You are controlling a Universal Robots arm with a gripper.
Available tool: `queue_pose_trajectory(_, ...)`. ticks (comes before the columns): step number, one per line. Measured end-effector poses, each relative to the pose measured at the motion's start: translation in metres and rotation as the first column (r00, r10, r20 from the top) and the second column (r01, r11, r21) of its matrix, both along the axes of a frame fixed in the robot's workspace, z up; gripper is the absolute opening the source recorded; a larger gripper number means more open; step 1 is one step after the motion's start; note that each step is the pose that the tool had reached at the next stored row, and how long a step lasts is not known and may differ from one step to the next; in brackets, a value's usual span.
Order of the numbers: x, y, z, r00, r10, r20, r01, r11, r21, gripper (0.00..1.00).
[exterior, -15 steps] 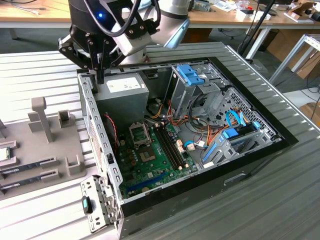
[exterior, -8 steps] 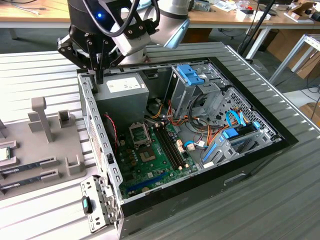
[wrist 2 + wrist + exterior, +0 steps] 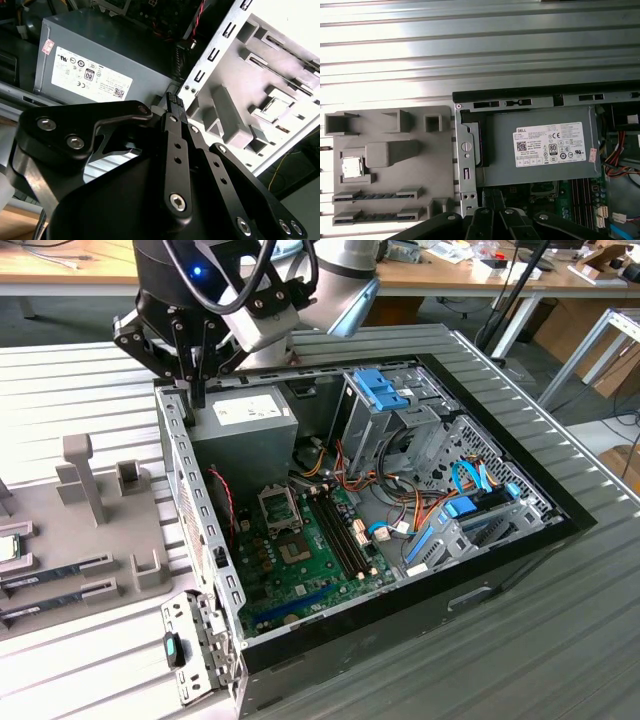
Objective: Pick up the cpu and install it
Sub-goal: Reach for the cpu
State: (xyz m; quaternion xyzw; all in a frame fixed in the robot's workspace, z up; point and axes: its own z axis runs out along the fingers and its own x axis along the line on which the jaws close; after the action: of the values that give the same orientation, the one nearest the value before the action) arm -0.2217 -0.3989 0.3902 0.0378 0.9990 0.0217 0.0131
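Note:
The cpu (image 3: 351, 166), a small silver square with a thin green rim, lies in a recess of the grey holder tray (image 3: 390, 125) beside the open computer case; in the exterior view the cpu (image 3: 7, 547) sits at the far left edge. My gripper (image 3: 196, 398) hangs over the case's corner by the grey power-supply box (image 3: 245, 420), well away from the cpu. Its black fingers (image 3: 173, 102) are pressed together with nothing between them. The motherboard's open socket (image 3: 277, 505) lies inside the case.
The case's metal side frame (image 3: 190, 500) stands between the tray and the motherboard (image 3: 310, 560). Long dark memory sticks (image 3: 375, 196) lie in the tray's slots. Blue drive cages (image 3: 385, 390) and cable bundles (image 3: 400, 510) crowd the case's far side. The table (image 3: 500, 660) is ribbed metal.

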Motion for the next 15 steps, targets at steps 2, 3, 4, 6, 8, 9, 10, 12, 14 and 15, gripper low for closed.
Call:
queue_pose_trajectory(2, -0.0005, 0.0, 0.0, 1.0, 0.0, 0.0, 0.0, 1.0, 0.0, 0.11)
queue_pose_trajectory(3, -0.0007, 0.0, -0.0001, 1.0, 0.0, 0.0, 0.0, 1.0, 0.0, 0.11)
queue_pose_trajectory(4, -0.0009, 0.0, -0.0001, 1.0, 0.0, 0.0, 0.0, 1.0, 0.0, 0.11)
queue_pose_trajectory(6, -0.0015, 0.0, -0.0001, 1.0, 0.0, 0.0, 0.0, 1.0, 0.0, 0.11)
queue_pose_trajectory(8, -0.0018, 0.0, -0.0002, 1.0, 0.0, 0.0, 0.0, 1.0, 0.0, 0.11)
queue_pose_trajectory(9, -0.002, 0.0, -0.0002, 1.0, 0.0, 0.0, 0.0, 1.0, -0.0001, 0.11)
queue_pose_trajectory(10, -0.0022, 0.0, -0.0002, 1.0, 0.0, 0.0, 0.0, 1.0, 0.0, 0.11)
queue_pose_trajectory(12, -0.0028, 0.0, -0.0002, 1.0, 0.0, 0.0, 0.0, 1.0, 0.0, 0.11)
queue_pose_trajectory(14, -0.0033, 0.0, -0.0003, 1.0, 0.0, 0.0, 0.0, 1.0, 0.0, 0.11)
queue_pose_trajectory(15, -0.0035, 0.0, -0.0003, 1.0, 0.0, 0.0, 0.0, 1.0, 0.0, 0.11)
